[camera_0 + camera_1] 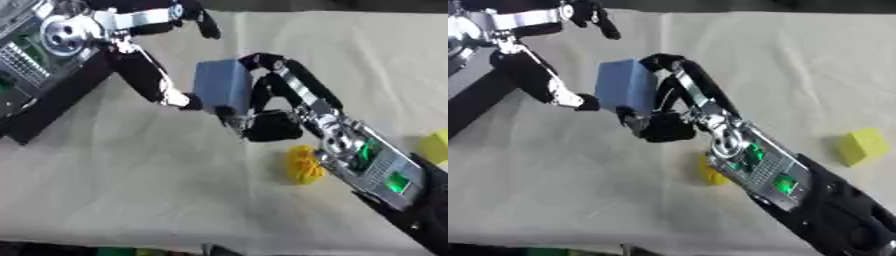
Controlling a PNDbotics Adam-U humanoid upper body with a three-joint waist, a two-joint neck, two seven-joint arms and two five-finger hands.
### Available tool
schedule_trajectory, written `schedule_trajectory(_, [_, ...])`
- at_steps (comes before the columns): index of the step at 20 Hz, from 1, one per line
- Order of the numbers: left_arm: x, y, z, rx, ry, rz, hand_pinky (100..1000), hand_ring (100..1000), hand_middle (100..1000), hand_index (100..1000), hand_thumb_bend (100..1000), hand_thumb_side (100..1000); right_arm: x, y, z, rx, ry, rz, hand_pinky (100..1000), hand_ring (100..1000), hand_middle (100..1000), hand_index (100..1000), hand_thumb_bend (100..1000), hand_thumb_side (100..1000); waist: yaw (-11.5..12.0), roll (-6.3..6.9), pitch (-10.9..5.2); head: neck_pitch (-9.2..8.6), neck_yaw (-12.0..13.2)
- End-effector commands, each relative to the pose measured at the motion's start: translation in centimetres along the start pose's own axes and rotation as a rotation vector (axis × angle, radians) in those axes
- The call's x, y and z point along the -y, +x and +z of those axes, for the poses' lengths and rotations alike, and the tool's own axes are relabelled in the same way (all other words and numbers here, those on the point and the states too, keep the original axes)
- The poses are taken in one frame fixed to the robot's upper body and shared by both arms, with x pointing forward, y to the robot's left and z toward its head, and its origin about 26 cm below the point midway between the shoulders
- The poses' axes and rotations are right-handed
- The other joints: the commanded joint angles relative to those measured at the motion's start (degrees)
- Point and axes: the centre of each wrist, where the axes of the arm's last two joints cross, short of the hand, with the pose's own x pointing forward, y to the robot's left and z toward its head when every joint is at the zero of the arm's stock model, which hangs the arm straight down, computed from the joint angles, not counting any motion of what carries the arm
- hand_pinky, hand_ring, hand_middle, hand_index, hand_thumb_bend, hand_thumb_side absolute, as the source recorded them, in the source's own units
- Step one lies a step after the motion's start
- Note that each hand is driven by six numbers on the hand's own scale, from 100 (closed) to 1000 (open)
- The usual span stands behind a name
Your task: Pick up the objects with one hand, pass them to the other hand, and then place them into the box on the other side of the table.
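No words, numbers, labels or signs can be read anywhere. Green lights seen on right forearm behind right hand (271, 122), but no letters made out there. Blue block (222, 85) held in that hand: plain faces, nothing printed. Yellow block (863, 146) off to right of hand: plain too.

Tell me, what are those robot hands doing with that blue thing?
The right hand holds a blue block above the table, its fingers curled round it. The left hand is touching the block, as if taking it. A yellow cube and a smaller yellow piece lie on the table.
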Motion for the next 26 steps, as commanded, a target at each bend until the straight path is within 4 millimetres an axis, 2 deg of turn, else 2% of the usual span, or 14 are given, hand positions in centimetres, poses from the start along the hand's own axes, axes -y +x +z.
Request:
schedule_trajectory(1, [-1.2,-1.1,0.7,-0.006,-0.011,-0.027,891,1000,774,854,573,298,1.1,0.5,-0.1,0.003,-0.015,-0.052,473,465,438,469,100,100,0.07,0.21,-0.91,0.13,-0.15])
schedule_trajectory(6, [-1.1,-2.0,0.0,-0.02,-0.044,-0.027,893,1000,777,855,580,316,1.0,0.5,-0.1,0.01,-0.035,-0.087,471,463,437,467,100,100,0.09,0.18,-0.97,0.12,-0.24])
schedule_trajectory(15, [-1.1,-3.1,-1.8,-0.048,-0.013,0.032,908,1000,778,860,536,327,0.7,0.6,-0.1,0.024,-0.017,-0.075,477,468,441,467,100,100,0.13,0.18,-1.06,0.39,-0.41])
schedule_trajectory(26, [-1.0,-2.7,-2.4,-0.015,-0.031,0.051,916,1000,779,857,540,334,0.8,0.9,-0.2,0.038,0.01,-0.05,481,469,443,466,100,100,0.16,0.06,-1.02,0.48,-0.81])
